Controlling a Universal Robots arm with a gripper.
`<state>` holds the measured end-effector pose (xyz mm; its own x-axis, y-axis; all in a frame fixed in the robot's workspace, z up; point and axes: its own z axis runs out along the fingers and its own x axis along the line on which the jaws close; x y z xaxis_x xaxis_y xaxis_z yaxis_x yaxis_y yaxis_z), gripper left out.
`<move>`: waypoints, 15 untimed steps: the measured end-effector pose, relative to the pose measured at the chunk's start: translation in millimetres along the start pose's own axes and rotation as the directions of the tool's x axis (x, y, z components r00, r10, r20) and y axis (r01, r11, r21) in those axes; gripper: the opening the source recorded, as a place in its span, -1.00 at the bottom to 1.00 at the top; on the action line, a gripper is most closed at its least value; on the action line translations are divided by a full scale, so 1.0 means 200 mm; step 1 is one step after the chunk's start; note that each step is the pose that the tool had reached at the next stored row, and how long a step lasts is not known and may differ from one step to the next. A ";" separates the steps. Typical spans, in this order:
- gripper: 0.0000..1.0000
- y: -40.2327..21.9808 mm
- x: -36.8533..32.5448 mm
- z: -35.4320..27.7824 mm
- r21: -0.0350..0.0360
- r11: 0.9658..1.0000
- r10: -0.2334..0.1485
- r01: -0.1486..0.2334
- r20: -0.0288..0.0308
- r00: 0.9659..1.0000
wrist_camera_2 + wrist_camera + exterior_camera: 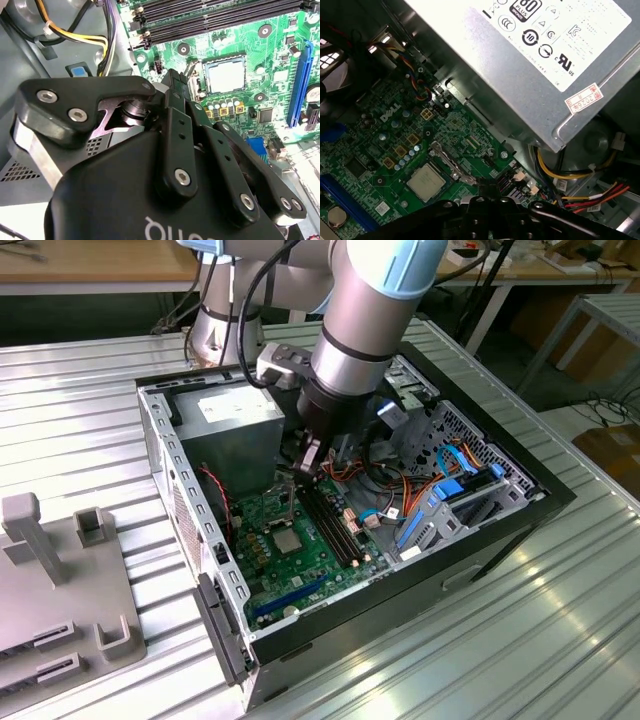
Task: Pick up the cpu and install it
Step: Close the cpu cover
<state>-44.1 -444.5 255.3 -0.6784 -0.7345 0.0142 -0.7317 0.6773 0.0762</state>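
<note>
The cpu, a small flat square chip with a silvery-grey face (pixel 286 539) (pixel 225 74) (pixel 426 181), lies flat in the square socket of the green motherboard (pixel 300 560) (pixel 270 70) (pixel 380 150), inside the open black and grey computer case (pixel 190 510) that lies on the ribbed metal counter (pixel 80 420). The black pincer (pixel 308 455) hangs above the board, a little to the side of the chip and apart from it, holding nothing; its fingers (pixel 176 100) look close together, but I cannot tell for sure if they are fully together. In the second wrist view the chip lies just beyond the tips, next to the black memory slots (pixel 220 20) and the long blue slot (pixel 299 80). The first wrist view shows the grey metal power supply box (pixel 530 65) with yellow, red and black cables (pixel 580 180) beside the board. The exterior view shows a grey plastic fixture (pixel 60 580) on the counter at the exterior view's left, well apart from the case.
</note>
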 end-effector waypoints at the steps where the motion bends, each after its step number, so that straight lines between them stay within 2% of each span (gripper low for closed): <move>1: -0.79 0.001 0.000 -0.004 0.000 1.000 -0.007 0.007 -0.001 1.000; 8: -0.79 0.002 0.001 -0.018 0.000 0.999 -0.036 0.036 -0.003 0.999; 15: -0.79 0.004 0.002 -0.025 0.001 0.997 -0.074 0.074 -0.006 0.997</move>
<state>-44.6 -444.5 260.4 -0.6223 -0.7827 0.0142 -0.7798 0.6214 0.0762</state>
